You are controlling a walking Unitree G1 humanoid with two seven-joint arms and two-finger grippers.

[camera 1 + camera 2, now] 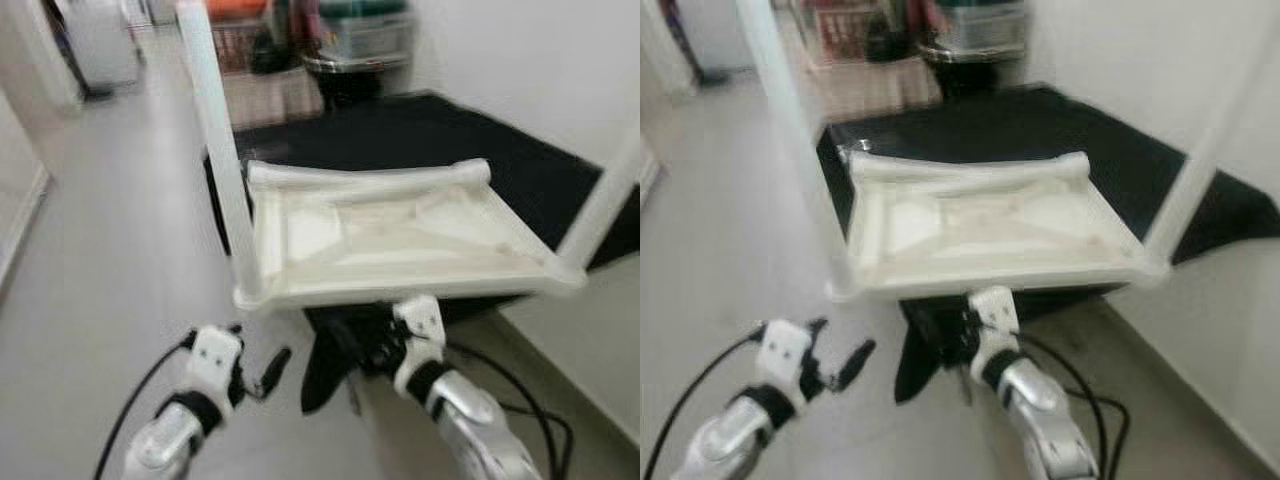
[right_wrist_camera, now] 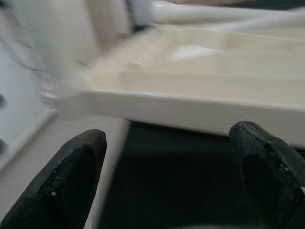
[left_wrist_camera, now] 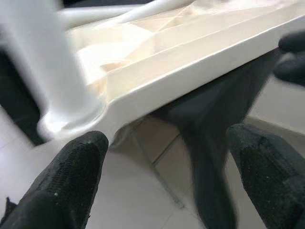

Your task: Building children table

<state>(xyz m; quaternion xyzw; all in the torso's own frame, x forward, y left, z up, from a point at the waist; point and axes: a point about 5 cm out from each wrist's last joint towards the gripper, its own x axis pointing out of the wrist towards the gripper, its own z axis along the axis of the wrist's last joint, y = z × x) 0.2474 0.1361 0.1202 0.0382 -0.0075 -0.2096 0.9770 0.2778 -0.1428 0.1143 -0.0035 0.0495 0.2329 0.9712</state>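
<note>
Upturned table (image 1: 400, 235) just beyond both end effectors

both arms forward, left pincer (image 1: 262, 372) spread, right pincer (image 2: 171, 176) spread

Glossy smooth white plastic tabletop (image 1: 400, 235), matt black mat (image 1: 420, 135), smooth pale floor (image 1: 110, 250)
</note>
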